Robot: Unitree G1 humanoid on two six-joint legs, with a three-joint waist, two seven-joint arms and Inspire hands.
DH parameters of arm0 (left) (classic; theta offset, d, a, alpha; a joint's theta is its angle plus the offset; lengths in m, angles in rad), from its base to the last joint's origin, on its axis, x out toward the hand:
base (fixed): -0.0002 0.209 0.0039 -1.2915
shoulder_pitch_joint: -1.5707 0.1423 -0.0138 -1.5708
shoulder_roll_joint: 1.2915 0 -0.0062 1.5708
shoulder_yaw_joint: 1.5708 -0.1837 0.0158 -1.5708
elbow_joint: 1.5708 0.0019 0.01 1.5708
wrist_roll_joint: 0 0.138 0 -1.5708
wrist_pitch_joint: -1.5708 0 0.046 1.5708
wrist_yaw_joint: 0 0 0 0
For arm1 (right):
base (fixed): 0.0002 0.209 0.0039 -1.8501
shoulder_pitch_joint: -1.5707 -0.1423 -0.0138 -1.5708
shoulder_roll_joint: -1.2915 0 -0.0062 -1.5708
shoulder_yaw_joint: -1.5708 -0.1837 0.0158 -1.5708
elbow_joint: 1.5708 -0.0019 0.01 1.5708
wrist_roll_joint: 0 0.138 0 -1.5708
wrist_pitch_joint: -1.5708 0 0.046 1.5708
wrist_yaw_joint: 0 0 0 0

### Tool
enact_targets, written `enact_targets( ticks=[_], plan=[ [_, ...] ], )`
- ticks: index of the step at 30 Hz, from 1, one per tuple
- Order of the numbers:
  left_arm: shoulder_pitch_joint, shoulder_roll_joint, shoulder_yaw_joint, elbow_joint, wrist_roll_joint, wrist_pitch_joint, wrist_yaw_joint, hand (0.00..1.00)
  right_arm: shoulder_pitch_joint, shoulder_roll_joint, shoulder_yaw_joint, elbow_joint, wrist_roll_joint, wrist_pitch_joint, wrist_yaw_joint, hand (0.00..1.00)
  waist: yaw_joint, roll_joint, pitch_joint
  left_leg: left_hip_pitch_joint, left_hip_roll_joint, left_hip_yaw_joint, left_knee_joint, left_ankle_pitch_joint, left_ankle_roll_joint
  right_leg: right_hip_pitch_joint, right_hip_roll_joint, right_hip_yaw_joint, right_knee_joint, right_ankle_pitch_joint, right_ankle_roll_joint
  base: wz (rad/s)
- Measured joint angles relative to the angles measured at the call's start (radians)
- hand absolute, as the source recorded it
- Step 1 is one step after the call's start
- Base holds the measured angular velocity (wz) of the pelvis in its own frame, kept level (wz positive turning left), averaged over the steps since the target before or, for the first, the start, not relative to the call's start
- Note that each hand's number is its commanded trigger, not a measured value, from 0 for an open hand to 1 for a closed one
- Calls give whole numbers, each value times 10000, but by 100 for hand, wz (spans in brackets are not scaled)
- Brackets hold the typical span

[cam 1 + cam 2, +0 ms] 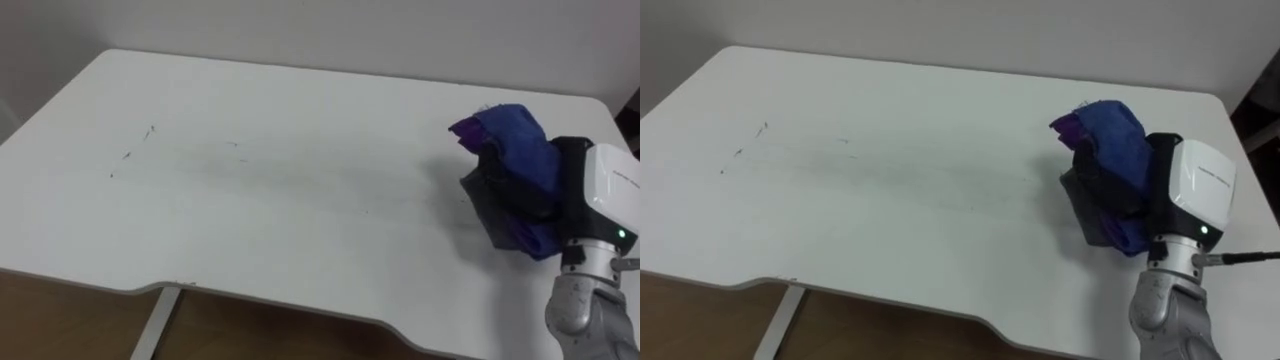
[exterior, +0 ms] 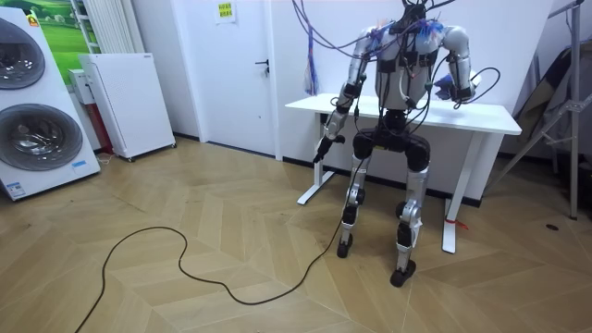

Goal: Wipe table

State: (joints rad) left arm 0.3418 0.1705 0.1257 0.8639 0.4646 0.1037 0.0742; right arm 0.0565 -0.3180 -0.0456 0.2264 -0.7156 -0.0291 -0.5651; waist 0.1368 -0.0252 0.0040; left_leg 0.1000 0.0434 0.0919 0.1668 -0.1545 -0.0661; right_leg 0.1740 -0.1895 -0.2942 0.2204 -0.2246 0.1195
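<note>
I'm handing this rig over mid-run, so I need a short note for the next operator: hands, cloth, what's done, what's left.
Right hand: over the right part of the table, with the blue cloth bunched around it; the gripper is shut on the cloth.
Left hand: hangs at the robot's side, away from the tabletop; too small to read.
Done: cloth is held above the table, at its right end.
Left: dark specks near the left end and faint grey streaks across the middle probably need wiping.

right hand: largely hidden by cloth | left hand: too small to read
</note>
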Motion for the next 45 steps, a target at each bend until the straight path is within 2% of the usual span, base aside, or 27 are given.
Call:
enact_targets(
  ticks=[7, 19, 20, 27, 28, 29, 30, 36, 45],
  plan=[
    [-2, 0, 8, 5, -10, 2, -211, 0, -203, 0, -183, -119, 41, 12, 18, 0, -27, -200, 56, -25, 0, -4, 10, 0, 0, -2, -2, -79, -6, 0, 0, 0],
    [69, 0, 300, -5, 7, 5, -467, 0, -250, -36, -977, -1066, -406, 19, 18, 0, -247, -253, -19, -36, 0, -35, 0, -2, -3, -6, -2, -110, -3, -1, 1, 0],
    [46, 0, 301, -7, 4, 1, -467, 0, -249, -35, -973, -1101, -404, 18, 18, 100, -266, -258, -22, -26, 0, -34, -1, -2, -3, -5, -2, -109, -3, -1, 1, 0],
    [81, 1, 318, -19, -8, -2, -422, 0, -241, -30, -973, -1105, -310, 18, -1, 100, -354, -259, -25, -26, 0, -35, 1, -2, -3, -2, -2, -115, -2, -1, 1, 0],
    [142, 1, 318, -18, -9, -2, -384, 0, -209, -30, -971, -1105, -312, 18, -16, 92, -383, -264, -24, -25, 0, -41, 2, -2, -3, 3, -2, -120, -2, 0, 1, 0],
    [186, 1, 317, -18, -9, -2, -357, 0, -143, -29, -966, -1098, -312, 18, -50, 44, -395, -270, -24, -25, 0, -43, 4, -2, -3, 4, -2, -123, -1, 0, 1, 0],
    [206, 1, 315, -18, -10, -2, -352, 0, -116, -28, -961, -1093, -312, 18, -66, 0, -412, -271, -23, -26, 0, -44, 4, -2, -3, 4, -2, -124, -1, 0, 1, 0],
    [316, 1, 313, -17, -11, -3, -337, 0, -59, -23, -965, -880, -306, 18, -200, 0, -551, -283, -14, -25, 0, -45, 11, -2, -3, 4, -3, -123, 0, 0, 1, 0],
    [99, 1, 316, -17, -19, -26, -338, 0, -28, -23, -980, -849, -308, -58, -341, 0, -593, -272, -6, -30, 0, -40, 11, -3, -3, -3, -3, -120, 2, -1, 1, 0]
  ],
)
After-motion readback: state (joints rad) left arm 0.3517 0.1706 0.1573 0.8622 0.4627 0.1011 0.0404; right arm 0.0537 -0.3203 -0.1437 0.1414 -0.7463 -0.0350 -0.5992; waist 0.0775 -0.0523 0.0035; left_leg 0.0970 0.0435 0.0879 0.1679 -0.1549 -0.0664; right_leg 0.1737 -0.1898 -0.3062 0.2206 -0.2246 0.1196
